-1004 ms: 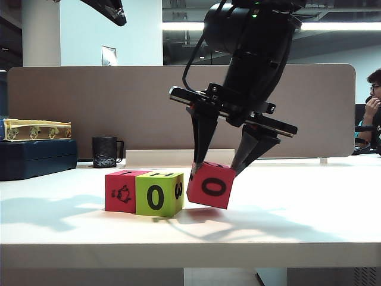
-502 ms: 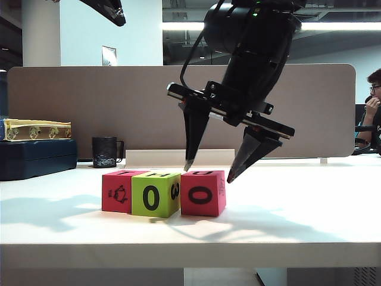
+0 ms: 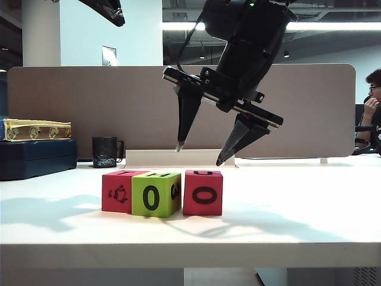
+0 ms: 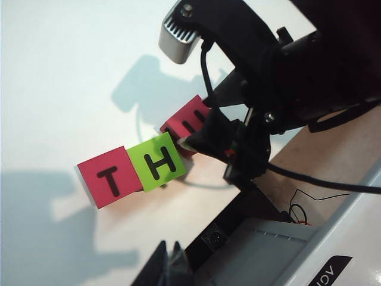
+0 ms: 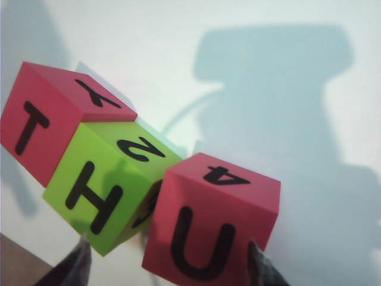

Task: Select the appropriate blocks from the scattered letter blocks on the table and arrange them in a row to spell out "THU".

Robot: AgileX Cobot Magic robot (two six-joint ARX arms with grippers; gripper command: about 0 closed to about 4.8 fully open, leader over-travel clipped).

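- My right gripper (image 3: 199, 153) hangs in the upper middle of the exterior view, jaws spread wide and holding nothing, its two dark fingertips pointing down at the table (image 3: 297, 220).
- Directly below it, with clear air between, sits the red U block (image 3: 203, 192), flat on the table just right of centre in that view.
- In the right wrist view the same U block (image 5: 211, 229) fills the lower middle, with my two fingertips at the bottom edge on either side of it, touching nothing.
- The green H block (image 3: 156, 193) is immediately left of the U block, and the red T block (image 3: 119, 190) is pressed against the H block's left side.
- The row runs left to right across the exterior view; the left wrist view reads T, H and part of the third block.
- The U block seems turned slightly out of line, with a thin gap beside the H block.
- My left gripper (image 3: 107, 10) is at the top left of the exterior view, far above the blocks, pinched closed and empty.
- I judge my right gripper is the nearer one for any final nudge.
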